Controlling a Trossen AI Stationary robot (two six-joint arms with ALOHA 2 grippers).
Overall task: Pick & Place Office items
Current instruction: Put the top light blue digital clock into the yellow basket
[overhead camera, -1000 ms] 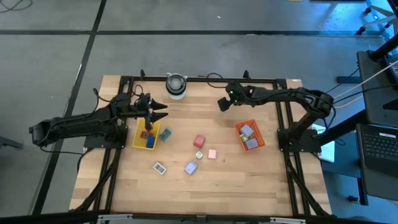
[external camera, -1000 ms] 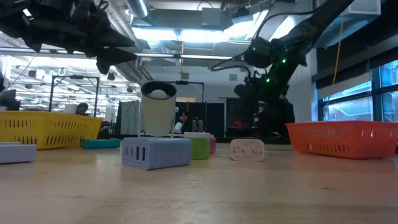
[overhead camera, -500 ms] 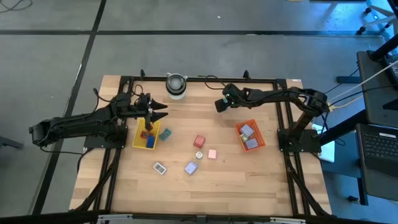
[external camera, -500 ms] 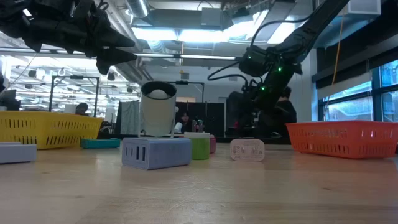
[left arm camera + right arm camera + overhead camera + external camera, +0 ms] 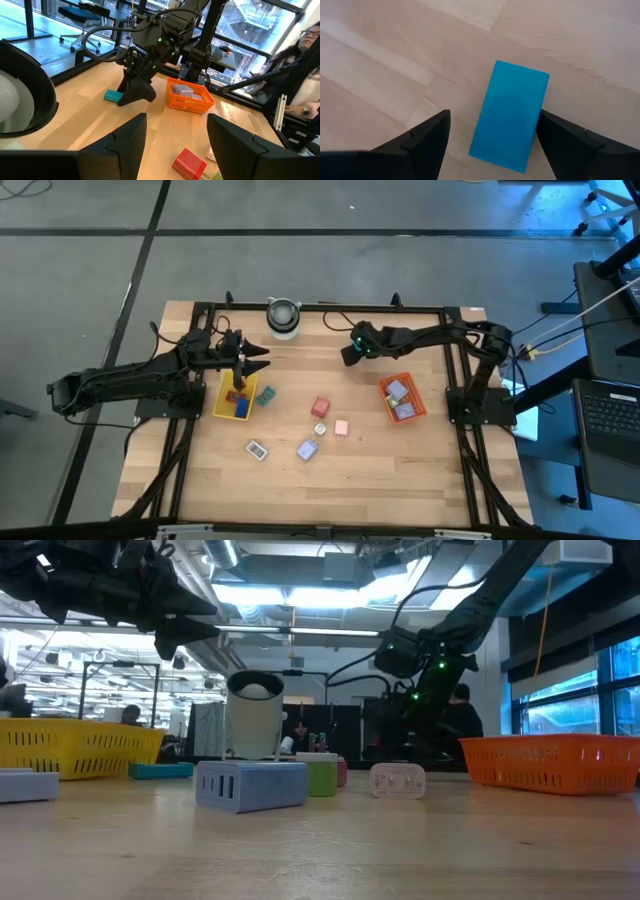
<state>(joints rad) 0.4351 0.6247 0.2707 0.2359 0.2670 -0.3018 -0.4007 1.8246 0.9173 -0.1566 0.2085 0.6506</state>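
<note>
- While the left hand [image 5: 262, 360] hangs above the yellow tray [image 5: 236, 398], its fingers [image 5: 127, 142] stand parted and bare, with nothing between them.
- Below that hand, the yellow tray holds red, orange and blue office items [image 5: 238, 397].
- Just beside the tray, on the side away from the left arm, a teal item [image 5: 265, 395] lies on the table [image 5: 330, 480].
- Beyond the left hand, by the table's far edge, stands the round grey-white cylinder [image 5: 284, 317].
- Between the two hands, mid-table, lie a red block [image 5: 320, 407], a pink piece [image 5: 341, 428], a small green piece [image 5: 320, 429], a lavender block [image 5: 307, 449] and a white piece [image 5: 257, 449].
- Low over the table, the right hand [image 5: 347, 357] has its fingers [image 5: 427, 142] spread wide on either side of a flat blue block [image 5: 510, 116].
- Whether those fingers touch the blue block cannot be told; it lies flat on the wood, straddled by them.
- Near the right arm, the orange tray [image 5: 417, 412] holds two lavender items [image 5: 400, 400].
</note>
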